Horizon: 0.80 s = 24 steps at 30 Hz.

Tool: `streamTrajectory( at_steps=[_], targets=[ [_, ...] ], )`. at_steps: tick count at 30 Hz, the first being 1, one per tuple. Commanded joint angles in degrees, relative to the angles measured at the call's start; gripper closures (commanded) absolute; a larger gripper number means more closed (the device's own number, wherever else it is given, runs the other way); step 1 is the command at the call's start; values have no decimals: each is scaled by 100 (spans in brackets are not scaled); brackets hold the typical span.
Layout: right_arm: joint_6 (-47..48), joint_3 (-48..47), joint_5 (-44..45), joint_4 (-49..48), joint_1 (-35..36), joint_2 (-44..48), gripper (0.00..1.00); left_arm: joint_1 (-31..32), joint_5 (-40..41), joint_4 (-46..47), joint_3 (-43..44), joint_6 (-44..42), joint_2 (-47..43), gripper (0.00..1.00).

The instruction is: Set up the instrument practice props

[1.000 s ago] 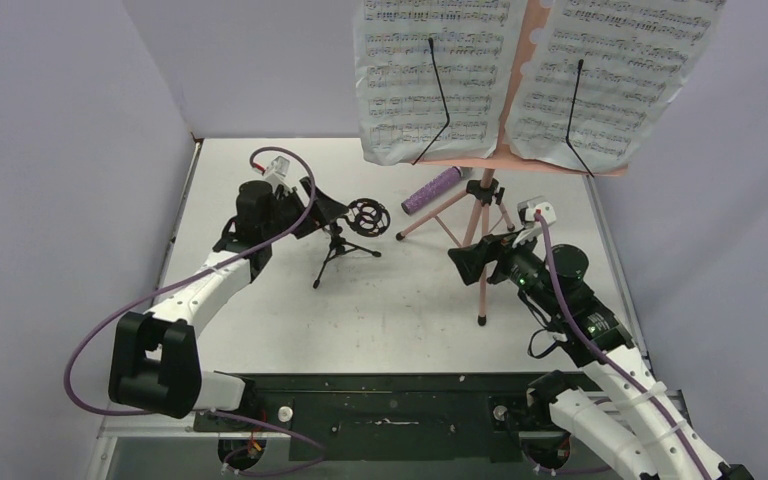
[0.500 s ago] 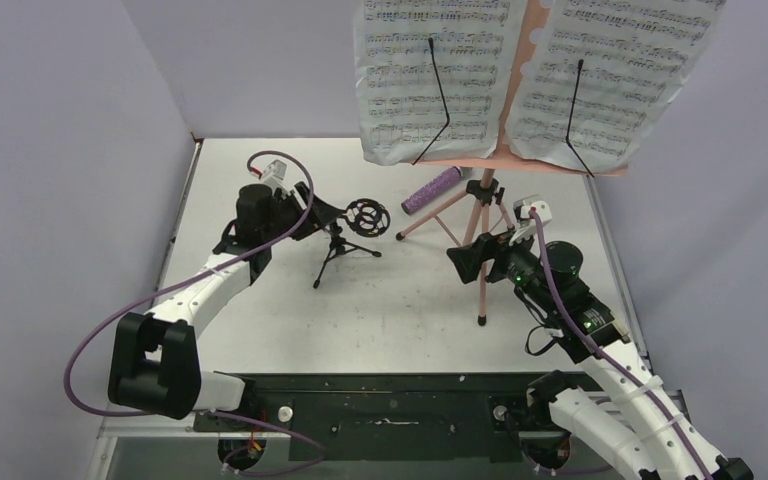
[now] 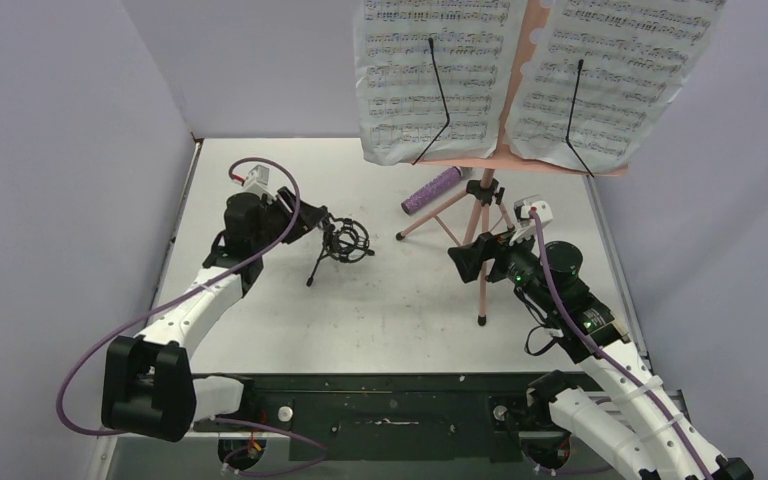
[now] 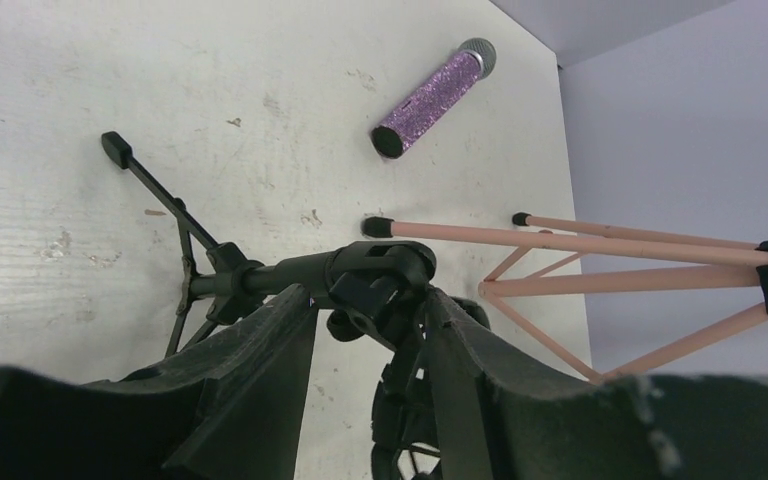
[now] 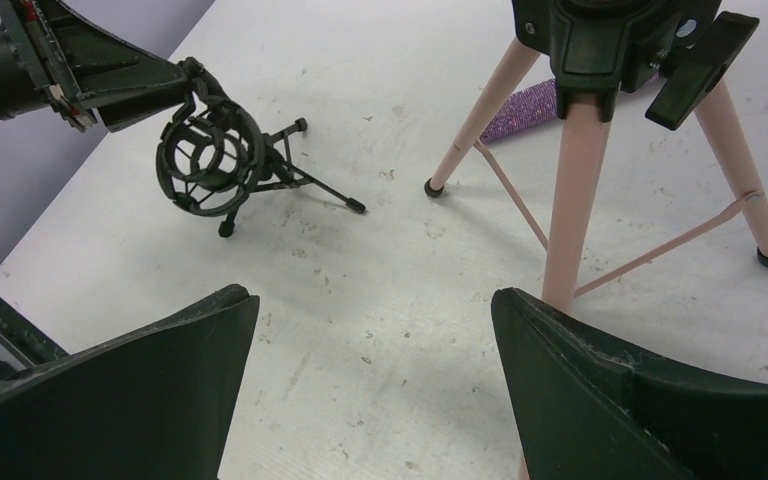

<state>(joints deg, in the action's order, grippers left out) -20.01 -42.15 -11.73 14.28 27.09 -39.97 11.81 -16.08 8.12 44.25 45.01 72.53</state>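
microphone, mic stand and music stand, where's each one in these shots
microphone [image 4: 430, 100]: left wrist view, on its glittery purple body.
mic stand [image 4: 260, 277]: left wrist view, on its black stem.
music stand [image 5: 572, 200]: right wrist view, on its pink centre pole.

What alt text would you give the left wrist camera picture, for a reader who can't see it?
The left gripper has its black jaws either side of the neck of a small black mic stand on a white table. Beyond lies a glittery purple microphone; the legs of a pink music stand cross the right side.
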Motion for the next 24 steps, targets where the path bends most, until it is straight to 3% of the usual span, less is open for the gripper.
streamTrajectory(
  at_steps=[1,9,17,24],
  targets=[
    [80,-62,161,-67,26,5,10,-115,535,6,-106,-103,-388,58],
    [109,-82,197,-29,33,-24,10,-137,667,-140,-169,-228,-697,57],
    [120,-76,256,28,37,-47,10,-121,332,-63,-284,-390,-1202,30],
    [72,-40,225,-68,31,-133,10,134,711,-703,-32,-981,-1572,20]
  ],
)
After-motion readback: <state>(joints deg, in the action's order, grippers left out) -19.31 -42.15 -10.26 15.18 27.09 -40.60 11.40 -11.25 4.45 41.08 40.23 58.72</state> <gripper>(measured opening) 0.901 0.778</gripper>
